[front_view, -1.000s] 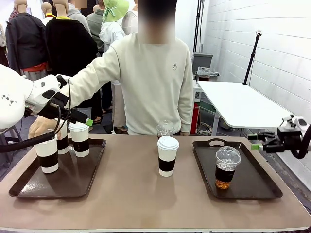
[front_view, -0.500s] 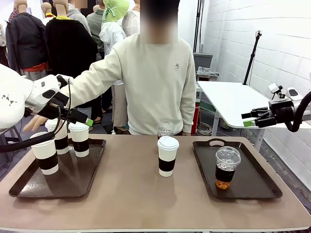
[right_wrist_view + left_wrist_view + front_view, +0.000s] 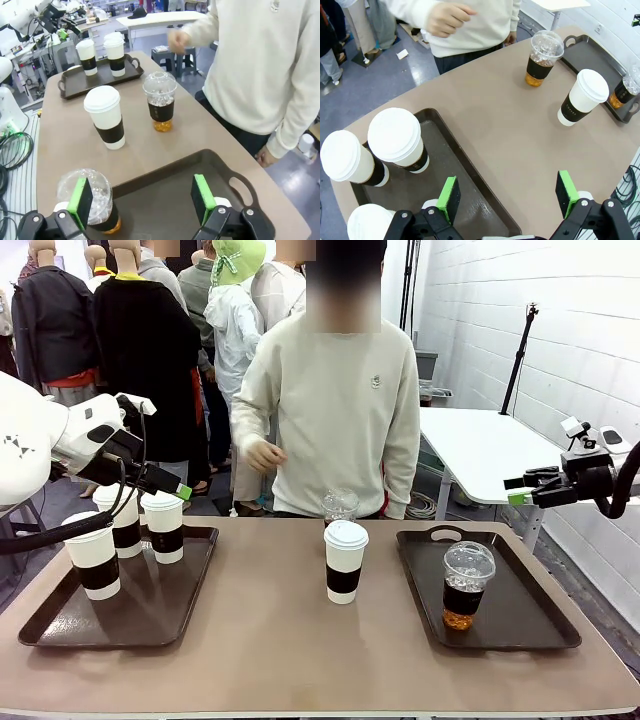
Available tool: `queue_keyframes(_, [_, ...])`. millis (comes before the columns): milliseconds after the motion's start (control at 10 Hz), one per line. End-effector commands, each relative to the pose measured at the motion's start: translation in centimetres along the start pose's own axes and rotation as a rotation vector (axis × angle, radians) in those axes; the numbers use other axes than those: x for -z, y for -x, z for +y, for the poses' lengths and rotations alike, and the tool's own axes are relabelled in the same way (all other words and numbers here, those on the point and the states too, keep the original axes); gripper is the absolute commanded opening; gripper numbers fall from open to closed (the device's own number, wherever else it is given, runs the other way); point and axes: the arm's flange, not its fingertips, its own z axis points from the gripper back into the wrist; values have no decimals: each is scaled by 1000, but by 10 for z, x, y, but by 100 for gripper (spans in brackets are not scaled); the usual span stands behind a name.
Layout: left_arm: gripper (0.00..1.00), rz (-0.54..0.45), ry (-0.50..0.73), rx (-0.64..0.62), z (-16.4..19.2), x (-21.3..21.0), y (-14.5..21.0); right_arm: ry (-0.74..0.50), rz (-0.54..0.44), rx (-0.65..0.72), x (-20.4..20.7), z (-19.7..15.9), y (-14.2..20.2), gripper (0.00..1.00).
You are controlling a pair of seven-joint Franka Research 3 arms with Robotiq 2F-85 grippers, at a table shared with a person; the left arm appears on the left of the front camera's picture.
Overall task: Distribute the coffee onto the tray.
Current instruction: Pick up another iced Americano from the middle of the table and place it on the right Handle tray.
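Left jaws: spread wide, nothing between the pads; my left gripper [image 3: 508, 195] hangs over the inner rim of the left tray [image 3: 120, 638].
Right jaws: spread as well and empty; my right gripper [image 3: 141, 195] is in the air off the outer side of the right tray [image 3: 525, 615], well apart from every cup.
Left tray load: three white-lidded paper cups with dark sleeves: a near cup [image 3: 94, 555], with a back cup [image 3: 120, 522] and an inner cup [image 3: 163, 527] side by side behind it.
Table middle: a middle paper cup [image 3: 345, 561] stands on the bare table [image 3: 270, 640] between the trays.
Blocked from the front: that cup hides the lower part of the far dome cup [image 3: 340, 506], which stands on the table just behind it with amber liquid inside.
Right tray load: one tray dome cup [image 3: 467, 585] of amber liquid, upright.
Person: across the table, one hand [image 3: 262, 454] raised at the chest, clear of the cups.
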Motion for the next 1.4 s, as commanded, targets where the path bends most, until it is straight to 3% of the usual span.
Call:
queue_keyframes(0, [100,2,3,3,2,0,1,-8,-16,-17,3,3,2,100])
queue_keyframes(300, [100,2,3,3,2,0,1,-23,21,-35,8,-22,-21,100])
queue_keyframes(800, [100,2,3,3,2,0,1,-152,152,-61,81,-72,-59,100])
queue_keyframes(1100, [100,2,3,3,2,0,1,-186,191,-100,102,-70,-65,100])
queue_keyframes(1300, [100,2,3,3,2,0,1,-169,142,-91,100,-70,-61,100])
